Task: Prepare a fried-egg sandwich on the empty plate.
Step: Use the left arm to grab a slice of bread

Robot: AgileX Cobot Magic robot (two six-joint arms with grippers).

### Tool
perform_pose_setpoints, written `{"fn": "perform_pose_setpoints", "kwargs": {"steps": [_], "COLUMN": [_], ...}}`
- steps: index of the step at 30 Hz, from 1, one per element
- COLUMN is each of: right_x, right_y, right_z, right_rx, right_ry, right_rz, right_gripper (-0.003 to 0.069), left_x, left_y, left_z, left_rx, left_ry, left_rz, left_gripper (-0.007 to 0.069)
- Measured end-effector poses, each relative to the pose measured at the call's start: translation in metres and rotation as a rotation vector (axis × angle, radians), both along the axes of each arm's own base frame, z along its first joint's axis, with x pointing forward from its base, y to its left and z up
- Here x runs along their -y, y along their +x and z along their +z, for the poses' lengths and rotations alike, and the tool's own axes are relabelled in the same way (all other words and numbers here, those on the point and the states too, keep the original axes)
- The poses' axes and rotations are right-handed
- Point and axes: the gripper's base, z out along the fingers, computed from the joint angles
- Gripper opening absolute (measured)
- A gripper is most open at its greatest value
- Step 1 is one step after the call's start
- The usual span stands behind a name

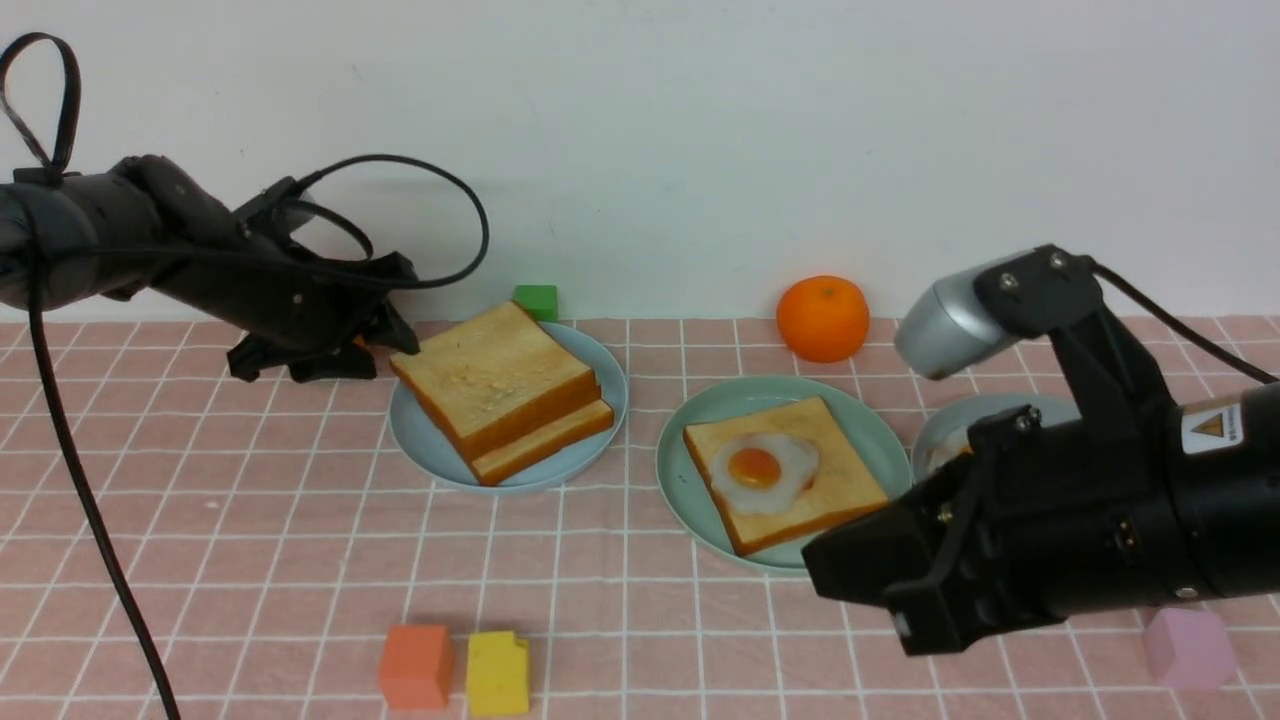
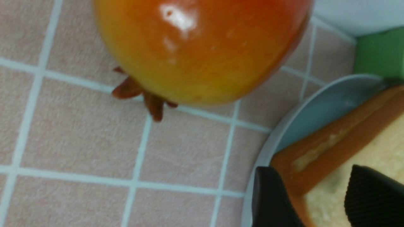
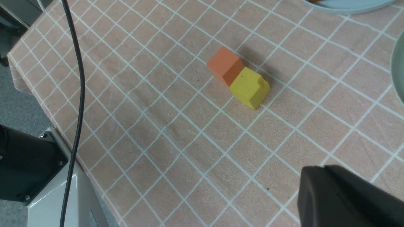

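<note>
Toast slice (image 1: 495,375) corner between parted left jaws; right jaws: shut.

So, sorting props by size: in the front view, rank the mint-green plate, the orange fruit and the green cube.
Largest: round mint-green plastic plate.
Then: round orange toy fruit.
Smallest: small green cube; both sit farther back than the plate.

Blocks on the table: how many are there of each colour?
Green block: 1
Orange block: 1
Yellow block: 1
Pink block: 1
Total: 4
</note>
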Motion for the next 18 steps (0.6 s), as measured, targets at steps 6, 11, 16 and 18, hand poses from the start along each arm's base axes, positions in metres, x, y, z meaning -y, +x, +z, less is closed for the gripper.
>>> {"fn": "perform_pose_setpoints", "kwargs": {"steps": [6, 11, 16, 18], "right_x": [0.0, 0.0, 0.0, 0.0], "right_y": [0.0, 0.0, 0.0, 0.0], "right_z": [0.0, 0.0, 0.001, 0.001], "right_rx": [0.003, 0.001, -0.003, -0.004], "right_ry": [0.001, 0.005, 0.011, 0.012], "right_rz": [-0.003, -0.004, -0.005, -0.005], "right_gripper": [0.0071, 0.0078, 0.0083, 0.0086], "left_x": [0.001, 0.0, 0.001, 0.001], "left_y": [0.002, 0.005, 0.007, 0.007], "left_z": [-0.003, -0.017, -0.018, -0.018], "left_rx": [0.001, -0.022, -0.004, 0.004], "left_ry": [-0.021, -0.048, -0.038, -0.034], "left_rz": [0.017, 0.035, 0.008, -0.003], "left_gripper": [0.0374, 0.0372, 0.0299, 0.0241]}}
